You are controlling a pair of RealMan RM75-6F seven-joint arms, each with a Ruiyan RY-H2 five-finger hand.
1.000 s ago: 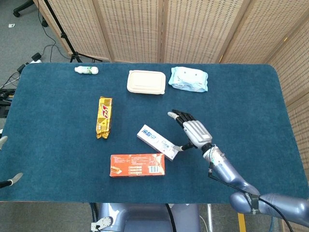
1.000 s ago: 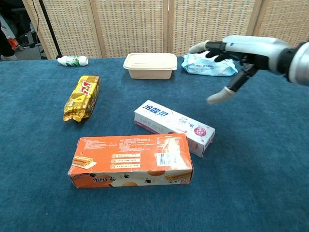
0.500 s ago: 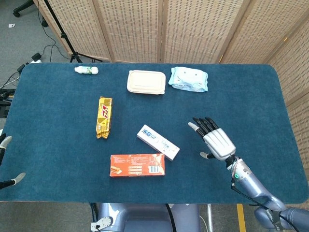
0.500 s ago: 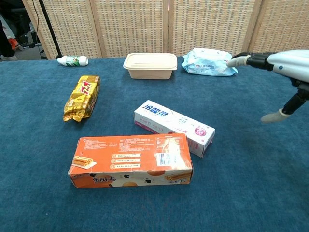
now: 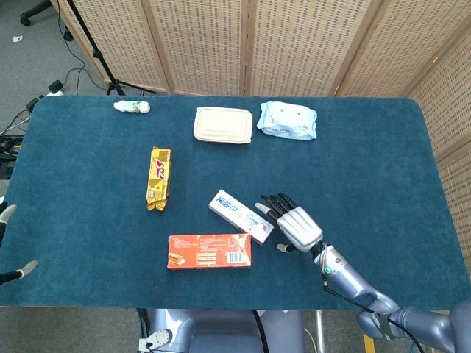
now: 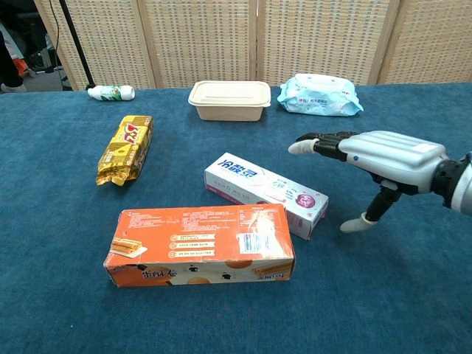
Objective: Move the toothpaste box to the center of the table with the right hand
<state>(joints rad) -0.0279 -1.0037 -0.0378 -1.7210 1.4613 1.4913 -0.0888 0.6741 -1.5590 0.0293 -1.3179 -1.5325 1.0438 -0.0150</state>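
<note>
The toothpaste box [image 5: 241, 216] [image 6: 266, 193] is white with pink and blue print and lies flat on the blue table, angled, near the front middle. My right hand [image 5: 291, 223] [image 6: 377, 161] hovers open just right of the box's near end, palm down, fingers stretched toward the box and thumb hanging down. It holds nothing, and a small gap shows between it and the box in the chest view. Only the fingertips of my left hand [image 5: 10, 243] show, at the left edge of the head view, and they are apart.
An orange biscuit box [image 5: 209, 251] [image 6: 199, 245] lies right in front of the toothpaste box. A yellow snack packet [image 5: 158, 177] lies to the left. At the back stand a beige lidded container [image 5: 223, 124], a wet-wipes pack [image 5: 288, 120] and a small white bottle [image 5: 132, 107].
My right hand drew away to the right half a second ago and has now come back left and forward, close to the toothpaste box's end. The box has not moved.
</note>
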